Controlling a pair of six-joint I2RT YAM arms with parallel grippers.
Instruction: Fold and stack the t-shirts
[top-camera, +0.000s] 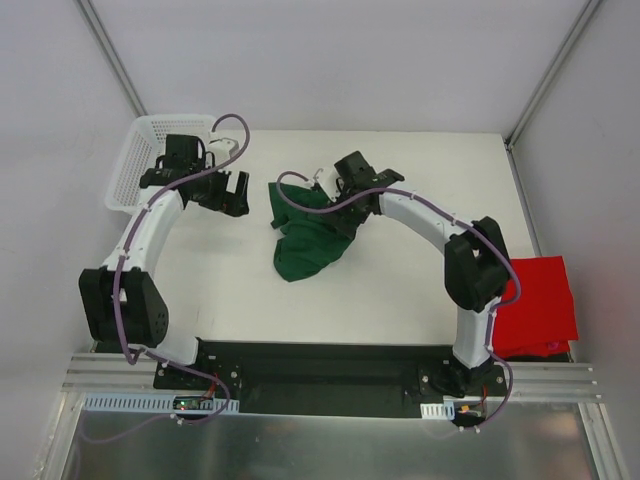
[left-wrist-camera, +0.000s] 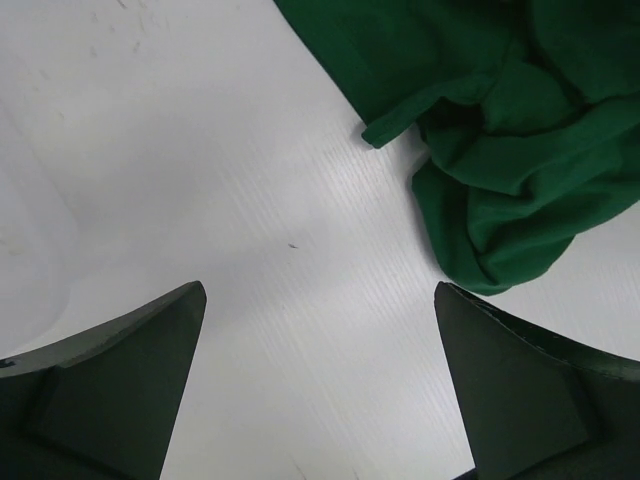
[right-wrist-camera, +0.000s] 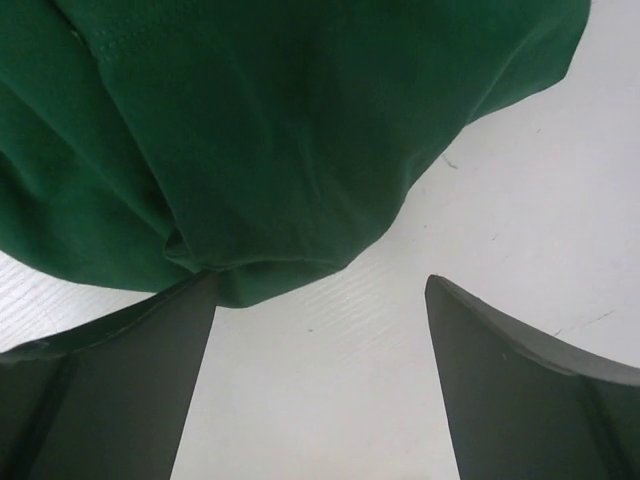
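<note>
Gaping wide, empty, at left claw (left-wrist-camera: 320, 290) and right claw (right-wrist-camera: 320, 280) alike. Best pinching green t-shirt (right-wrist-camera: 250, 130) hem just ahead of right claw, single layer only.

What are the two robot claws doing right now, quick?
Left gripper: open, holding nothing.
Right gripper: open, at the crumpled dark green cotton t-shirt's edge.

There are two t-shirts, a green shirt (top-camera: 305, 245) and a red shirt (top-camera: 540, 300). One white basket (top-camera: 135, 160), one table (top-camera: 400, 290), and two arms: left arm (top-camera: 150, 225), right arm (top-camera: 430, 220).
</note>
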